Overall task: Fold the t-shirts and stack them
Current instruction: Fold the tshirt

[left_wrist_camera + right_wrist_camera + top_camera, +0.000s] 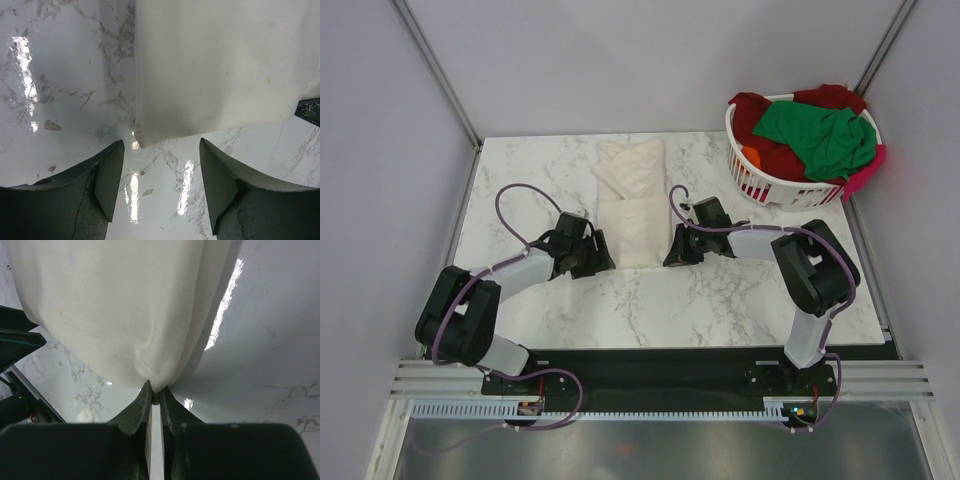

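Note:
A cream t-shirt (631, 203), folded into a long narrow strip, lies on the marble table (720, 300) between my two grippers. My left gripper (599, 258) is open and empty at the strip's near left corner; in the left wrist view the cloth's corner (142, 140) lies just ahead of the gap between the fingers (107, 175). My right gripper (670, 254) is shut on the shirt's near right corner; in the right wrist view the cloth (120, 310) bunches into the closed fingertips (156, 389). Green (820, 135), dark red (760, 115), orange and pink shirts fill the basket.
A white slatted laundry basket (770, 190) stands at the table's back right corner, full of shirts. Grey walls and metal frame posts enclose the table. The left gripper's dark finger shows at the left edge of the right wrist view (15, 337).

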Controlling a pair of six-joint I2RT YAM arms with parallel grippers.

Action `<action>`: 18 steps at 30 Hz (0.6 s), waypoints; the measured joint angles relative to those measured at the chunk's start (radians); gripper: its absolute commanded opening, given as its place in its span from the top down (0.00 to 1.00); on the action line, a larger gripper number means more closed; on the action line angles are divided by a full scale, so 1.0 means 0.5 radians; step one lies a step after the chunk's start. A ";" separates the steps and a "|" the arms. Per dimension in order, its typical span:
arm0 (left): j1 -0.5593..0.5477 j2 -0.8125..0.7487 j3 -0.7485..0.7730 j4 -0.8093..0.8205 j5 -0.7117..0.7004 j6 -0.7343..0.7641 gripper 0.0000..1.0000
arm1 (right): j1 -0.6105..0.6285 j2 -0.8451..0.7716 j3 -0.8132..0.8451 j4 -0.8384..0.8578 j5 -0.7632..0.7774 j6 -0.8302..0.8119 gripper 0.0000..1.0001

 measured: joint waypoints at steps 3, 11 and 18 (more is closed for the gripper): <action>0.000 -0.021 -0.015 0.005 -0.040 0.000 0.34 | -0.003 0.006 0.001 0.005 -0.014 -0.001 0.89; 0.018 -0.060 -0.067 0.047 -0.133 -0.005 0.39 | -0.004 0.046 0.025 0.021 -0.069 -0.006 0.91; 0.018 -0.060 -0.067 0.086 -0.151 -0.005 0.43 | -0.004 0.072 0.045 0.028 -0.105 -0.010 0.92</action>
